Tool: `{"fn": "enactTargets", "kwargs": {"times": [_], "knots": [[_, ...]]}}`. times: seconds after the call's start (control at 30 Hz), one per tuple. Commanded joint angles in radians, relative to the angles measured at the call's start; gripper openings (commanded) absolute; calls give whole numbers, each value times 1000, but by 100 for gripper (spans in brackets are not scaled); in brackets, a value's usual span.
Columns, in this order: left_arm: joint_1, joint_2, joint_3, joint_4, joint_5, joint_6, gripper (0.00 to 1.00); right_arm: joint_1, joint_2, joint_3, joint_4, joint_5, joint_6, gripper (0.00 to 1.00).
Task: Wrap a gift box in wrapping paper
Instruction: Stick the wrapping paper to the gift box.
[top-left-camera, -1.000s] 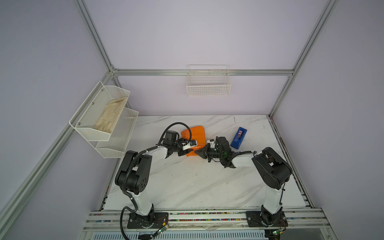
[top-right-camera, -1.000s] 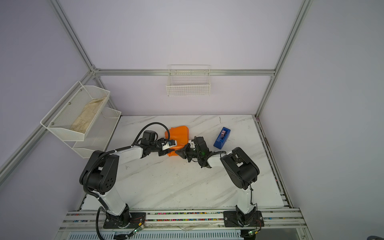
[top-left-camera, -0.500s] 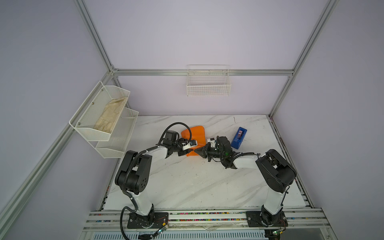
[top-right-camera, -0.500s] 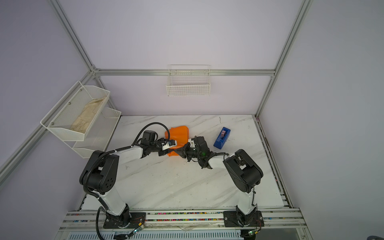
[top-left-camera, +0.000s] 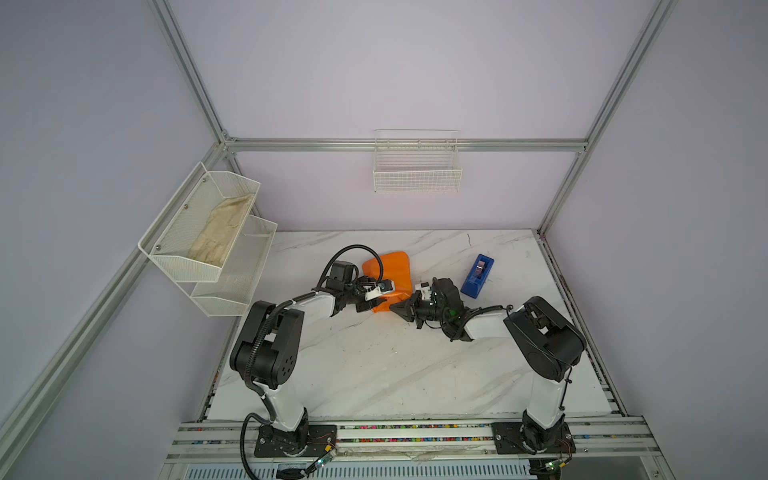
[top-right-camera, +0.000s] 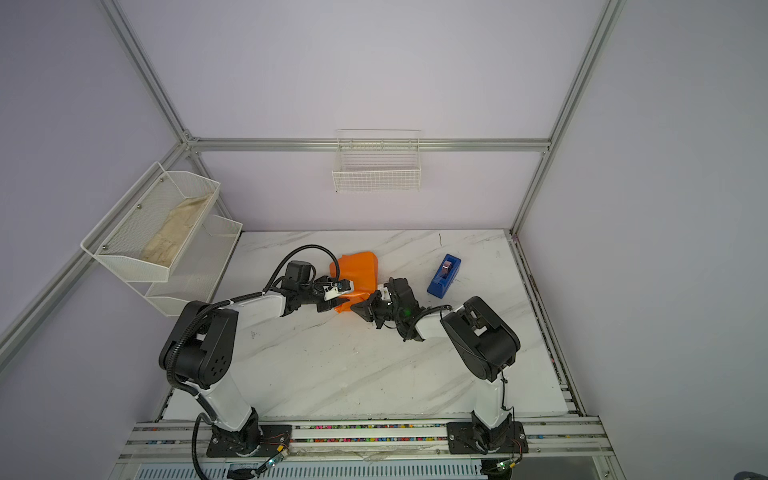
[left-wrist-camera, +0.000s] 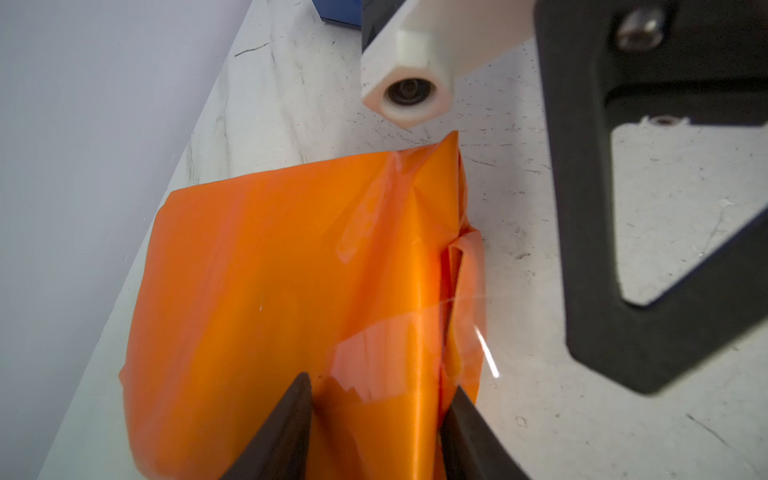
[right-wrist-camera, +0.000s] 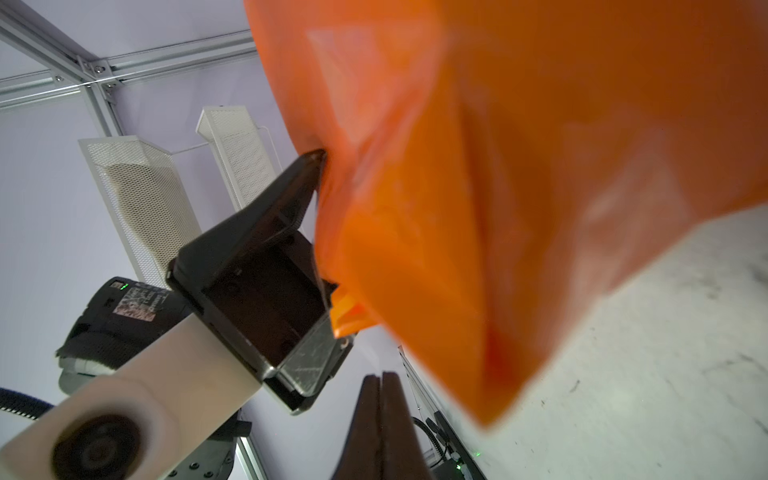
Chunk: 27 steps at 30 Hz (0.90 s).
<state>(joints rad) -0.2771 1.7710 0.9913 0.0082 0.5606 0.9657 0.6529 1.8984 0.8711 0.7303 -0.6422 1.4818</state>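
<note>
Seems light, slick, crease-prone: glossy orange wrapping paper (left-wrist-camera: 270, 270) (gift box hidden), clamped across firm flanks by left gripper (left-wrist-camera: 380, 382); right gripper (right-wrist-camera: 380, 380) clenched, empty.

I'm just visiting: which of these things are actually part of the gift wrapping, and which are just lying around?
In the job: wrapping paper, folded into an orange bundle; left end effector, gripping it; right end effector, shut, beside it; blue tape dispenser, probably.
Lying about: beige cloth, in the mesh rack; wire basket.
</note>
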Motion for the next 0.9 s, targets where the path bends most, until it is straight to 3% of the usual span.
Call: {"fn": "enactTargets", "kwargs": {"times": [0.0, 0.27, 0.4, 0.5, 0.87], "knots": [[3, 44, -11, -167, -65, 1, 48, 8, 30, 2, 60, 16, 59, 0], [3, 40, -14, -166, -67, 2, 48, 7, 74, 41, 57, 26, 46, 0], [3, 41, -13, -165, -65, 2, 48, 2, 93, 67, 54, 36, 40, 5], [3, 41, -13, -165, -64, 2, 48, -4, 99, 86, 42, 48, 39, 15], [3, 40, -13, -167, -63, 3, 48, -22, 120, 108, 26, 104, 60, 20]]}}
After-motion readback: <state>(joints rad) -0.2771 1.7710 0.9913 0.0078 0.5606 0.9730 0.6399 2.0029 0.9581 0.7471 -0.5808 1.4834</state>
